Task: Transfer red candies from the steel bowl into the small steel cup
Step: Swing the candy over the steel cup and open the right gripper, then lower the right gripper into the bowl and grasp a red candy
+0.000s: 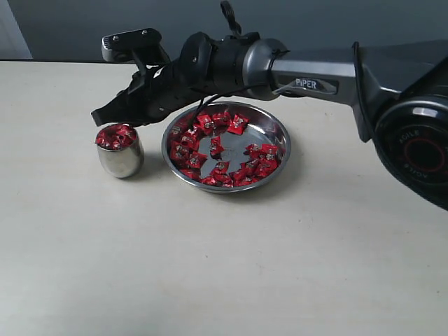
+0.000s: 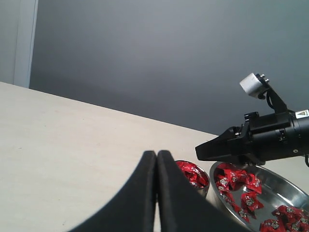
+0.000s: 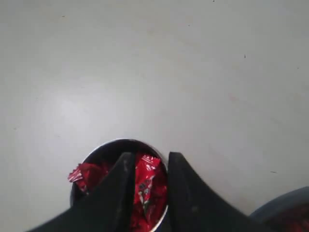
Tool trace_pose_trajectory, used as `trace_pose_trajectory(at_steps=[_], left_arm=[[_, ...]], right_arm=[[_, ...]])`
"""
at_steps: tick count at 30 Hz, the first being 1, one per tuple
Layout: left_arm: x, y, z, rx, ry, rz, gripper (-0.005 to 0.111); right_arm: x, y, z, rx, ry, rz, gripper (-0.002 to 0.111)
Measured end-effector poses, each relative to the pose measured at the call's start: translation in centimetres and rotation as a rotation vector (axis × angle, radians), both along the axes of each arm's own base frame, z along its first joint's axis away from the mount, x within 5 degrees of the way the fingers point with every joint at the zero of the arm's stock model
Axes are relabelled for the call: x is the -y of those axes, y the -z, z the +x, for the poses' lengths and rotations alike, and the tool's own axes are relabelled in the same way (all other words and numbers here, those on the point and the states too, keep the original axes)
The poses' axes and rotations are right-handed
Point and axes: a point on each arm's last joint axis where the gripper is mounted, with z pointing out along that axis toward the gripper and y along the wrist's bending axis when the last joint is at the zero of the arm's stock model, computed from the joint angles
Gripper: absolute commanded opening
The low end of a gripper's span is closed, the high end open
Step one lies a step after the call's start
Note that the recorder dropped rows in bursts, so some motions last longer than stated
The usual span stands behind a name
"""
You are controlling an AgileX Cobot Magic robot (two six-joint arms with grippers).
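Note:
The small steel cup (image 1: 120, 161) stands left of the steel bowl (image 1: 264, 127) and is heaped with red candies (image 1: 115, 136). Many more red candies (image 1: 217, 150) lie spread in the bowl. My right gripper (image 1: 101, 117) reaches across the bowl and hovers just above the cup. In the right wrist view its jaws (image 3: 148, 157) stand apart over the cup's rim (image 3: 104, 147). A red candy (image 3: 147, 181) shows in the gap, close against one finger and clear of the other. My left gripper (image 2: 157, 154) is shut and empty, high over the table, well back from the cup (image 2: 205, 187).
The right arm's dark forearm (image 1: 224, 66) stretches above the far rim of the bowl. A grey wall (image 1: 280, 21) runs behind the beige table (image 1: 210, 266). The bowl's edge (image 3: 282, 208) shows beside the cup in the right wrist view.

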Motion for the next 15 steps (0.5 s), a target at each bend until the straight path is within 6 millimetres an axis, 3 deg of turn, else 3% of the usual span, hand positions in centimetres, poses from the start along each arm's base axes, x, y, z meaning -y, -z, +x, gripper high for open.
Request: trace_pose_trajectory(at_steps=[5, 12, 15], left_arm=[[0.0, 0.0, 0.0, 0.000, 0.000, 0.000, 0.000], [0.0, 0.0, 0.0, 0.000, 0.000, 0.000, 0.000], [0.0, 0.0, 0.0, 0.000, 0.000, 0.000, 0.000]], right_arm=[[2.8, -0.1, 1.3, -0.090, 0.013, -0.060, 0.025], [8.0, 1.1, 3.1, -0.181, 0.057, -0.297, 0.025], [9.0, 1.4, 3.4, -0.173, 0.063, -0.369, 0.025]])
